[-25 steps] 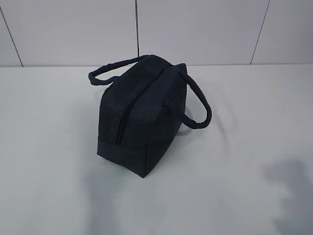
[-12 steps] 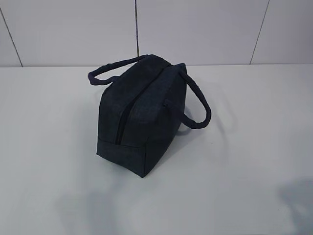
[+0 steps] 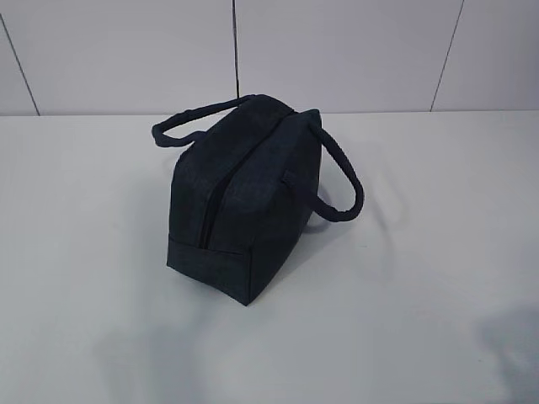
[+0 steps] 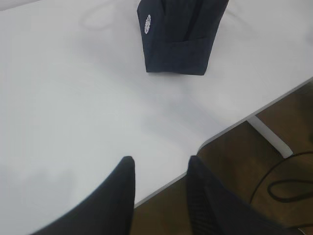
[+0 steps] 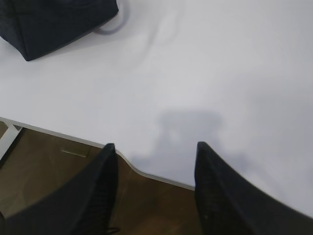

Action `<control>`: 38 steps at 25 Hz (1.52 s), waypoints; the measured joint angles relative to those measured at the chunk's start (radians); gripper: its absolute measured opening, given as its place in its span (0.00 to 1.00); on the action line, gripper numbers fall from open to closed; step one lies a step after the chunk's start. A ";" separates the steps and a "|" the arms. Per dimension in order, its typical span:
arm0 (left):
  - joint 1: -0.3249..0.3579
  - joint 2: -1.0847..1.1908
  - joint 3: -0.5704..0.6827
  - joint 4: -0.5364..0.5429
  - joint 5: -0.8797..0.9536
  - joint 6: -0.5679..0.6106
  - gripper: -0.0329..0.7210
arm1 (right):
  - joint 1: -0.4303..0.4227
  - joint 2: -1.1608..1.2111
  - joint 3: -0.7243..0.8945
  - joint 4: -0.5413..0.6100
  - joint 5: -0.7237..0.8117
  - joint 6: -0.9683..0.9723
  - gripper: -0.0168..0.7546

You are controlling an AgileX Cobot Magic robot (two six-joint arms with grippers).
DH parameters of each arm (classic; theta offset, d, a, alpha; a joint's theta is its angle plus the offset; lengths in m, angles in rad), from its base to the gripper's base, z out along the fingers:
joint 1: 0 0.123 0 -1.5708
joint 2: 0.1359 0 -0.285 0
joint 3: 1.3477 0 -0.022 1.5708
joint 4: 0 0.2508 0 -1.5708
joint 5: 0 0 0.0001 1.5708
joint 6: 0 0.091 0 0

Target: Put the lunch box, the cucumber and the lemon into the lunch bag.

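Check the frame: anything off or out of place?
Nothing damaged or spilled. The lunch bag stands alone on the table, zipper apparently closed; lunch box, cucumber and lemon show in no view. Left hand and right hand hang open and empty over the table's near edge.

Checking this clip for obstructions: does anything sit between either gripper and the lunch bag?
Nothing visible does. Only bare white table lies between the lunch bag and the left gripper or right gripper, both open and empty at the table's near edge.

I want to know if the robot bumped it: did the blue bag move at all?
No. The lunch bag sits in the same spot against the wall seam behind it; only shadows on the table shifted.
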 joint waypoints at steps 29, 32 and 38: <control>0.378 0.000 0.000 0.035 -0.001 0.000 0.36 | -0.170 0.000 0.000 0.015 -0.002 0.000 0.52; 0.378 0.000 0.000 0.035 -0.001 0.000 0.36 | -0.170 0.000 0.000 0.015 -0.003 0.000 0.52; 0.378 0.000 0.000 0.035 -0.001 0.000 0.36 | -0.170 0.000 0.000 0.015 -0.003 0.000 0.52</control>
